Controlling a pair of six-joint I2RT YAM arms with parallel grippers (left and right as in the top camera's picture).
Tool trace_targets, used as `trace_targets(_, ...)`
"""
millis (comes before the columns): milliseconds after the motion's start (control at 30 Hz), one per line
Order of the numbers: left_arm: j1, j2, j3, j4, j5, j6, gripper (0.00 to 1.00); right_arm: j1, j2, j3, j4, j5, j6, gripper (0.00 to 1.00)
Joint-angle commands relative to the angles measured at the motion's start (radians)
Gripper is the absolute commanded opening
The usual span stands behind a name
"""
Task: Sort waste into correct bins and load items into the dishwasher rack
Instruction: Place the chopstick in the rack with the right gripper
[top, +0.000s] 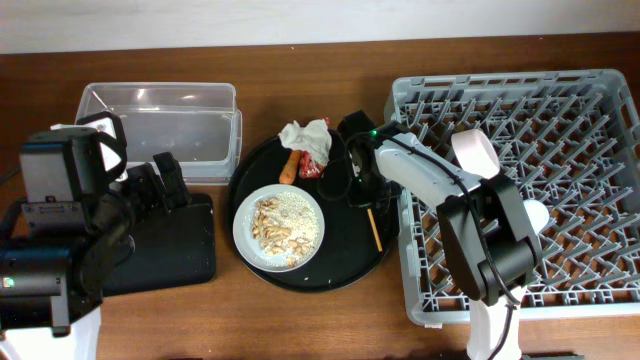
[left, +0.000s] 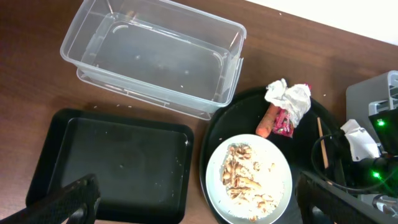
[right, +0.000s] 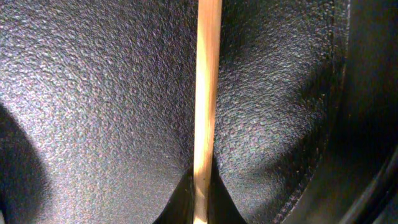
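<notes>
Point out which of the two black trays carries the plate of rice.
The large round black tray, right of centre, carries the round white plate of rice. The flat rectangular black tray on the left holds no plate, only a few specks.

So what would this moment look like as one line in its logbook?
right jaws: shut on chopstick on round black tray | left jaws: open over flat black tray | plate: rice unsorted
</notes>
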Motion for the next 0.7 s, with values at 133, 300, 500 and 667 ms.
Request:
trace_targets(133,0.003,-0.001,0.01,-0.001,-0.014,-0.013,0.99,0.003,-0.32,0.066,-0.033,0.025,-0.016,0.04)
trace_targets(300,0.003,-0.001,0.01,-0.001,-0.014,-0.013,0.99,-0.067,-0.511,0.066,-0.033,0.156,-0.016,0.04)
trace_targets(500,0.003,-0.001,0.01,-0.001,-0.014,-0.013,0.99,-0.156,-0.48,0.028,-0.068,0.164,-0.08,0.04)
trace_targets(667,0.003,-0.001,0.01,-0.001,-0.014,-0.013,0.99,-0.16,-0.376,-0.024,-0.081,0.163,-0.079,0.08)
